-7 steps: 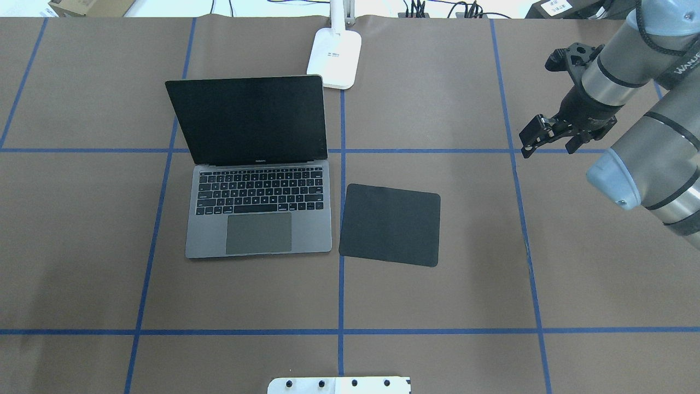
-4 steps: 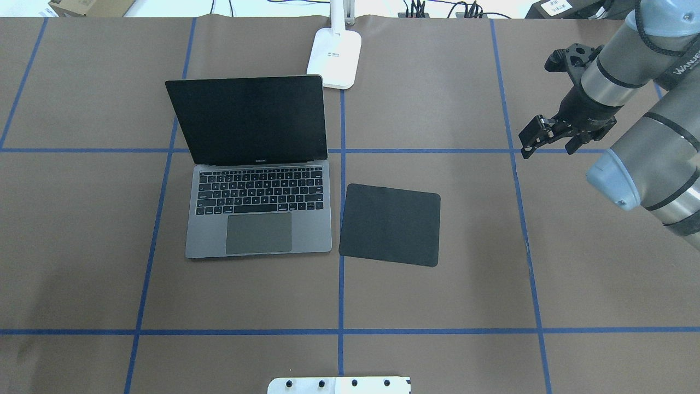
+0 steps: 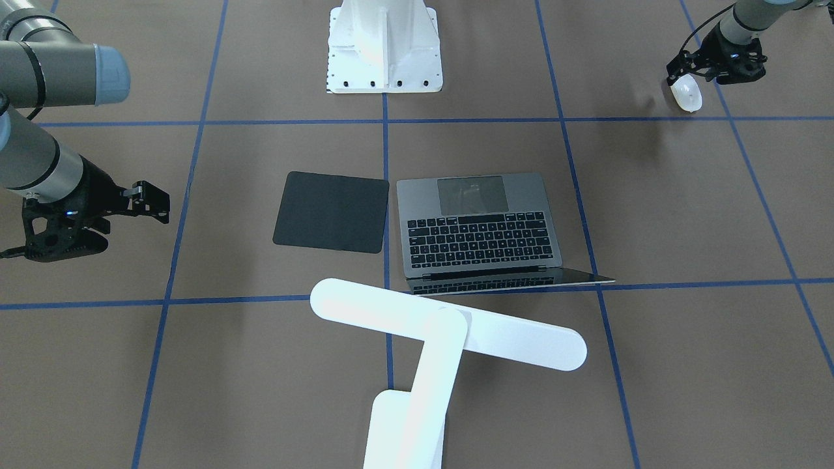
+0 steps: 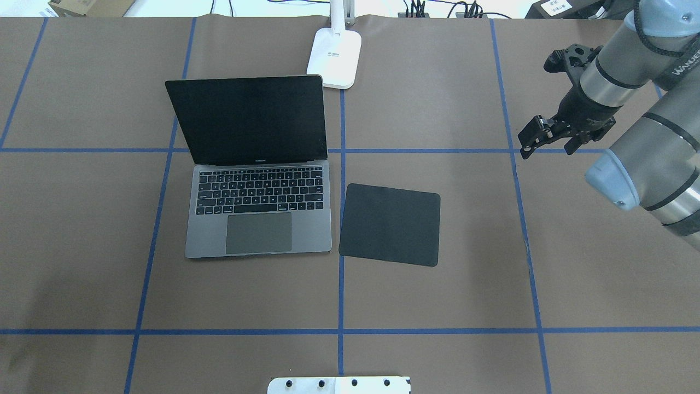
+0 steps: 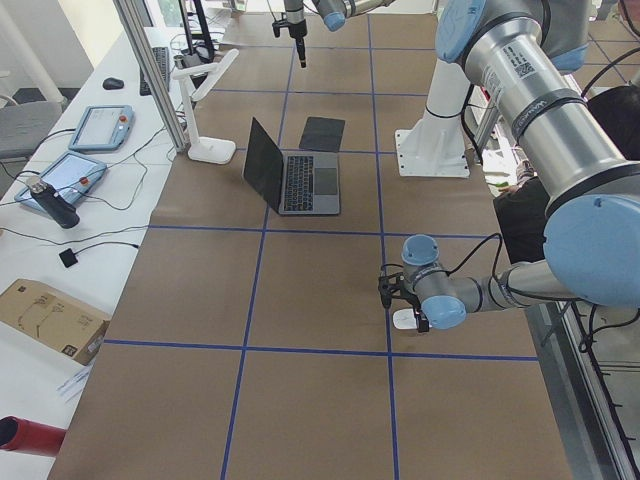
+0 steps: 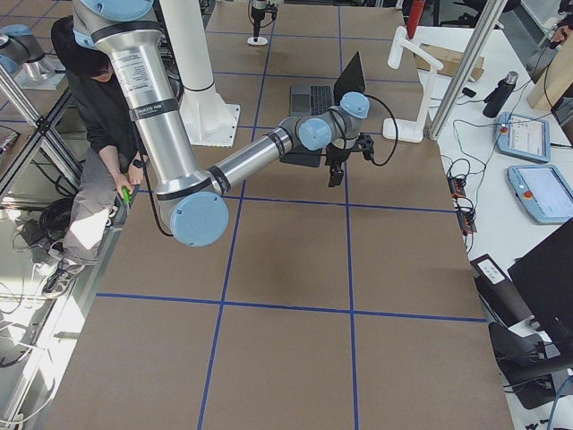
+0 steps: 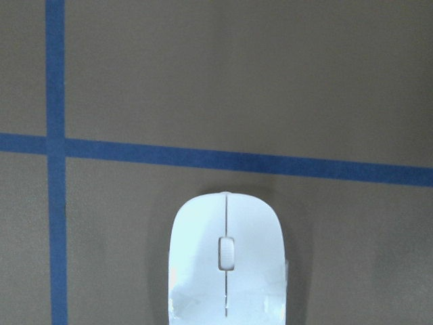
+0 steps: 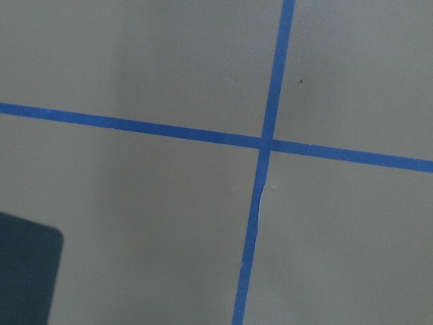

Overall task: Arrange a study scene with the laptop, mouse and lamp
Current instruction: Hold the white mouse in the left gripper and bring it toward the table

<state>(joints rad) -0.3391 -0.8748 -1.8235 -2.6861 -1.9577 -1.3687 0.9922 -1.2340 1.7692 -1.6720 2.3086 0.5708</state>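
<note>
The slim space-grey metal laptop point(image 4: 314, 235) is matt, its dark screen point(image 4: 249, 117) glossy. The small white oval mouse point(image 7: 225, 261) is glossy; the black square mouse pad point(image 4: 390, 224), matt.

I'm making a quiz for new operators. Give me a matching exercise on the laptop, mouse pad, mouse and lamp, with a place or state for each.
1 laptop
2 mouse pad
3 mouse
4 lamp

A black, lying flat beside the laptop
B lid open, screen dark
C white base beyond the laptop's screen
D small, white, far off from the others

Pairs: 1-B, 2-A, 3-D, 4-C.
</note>
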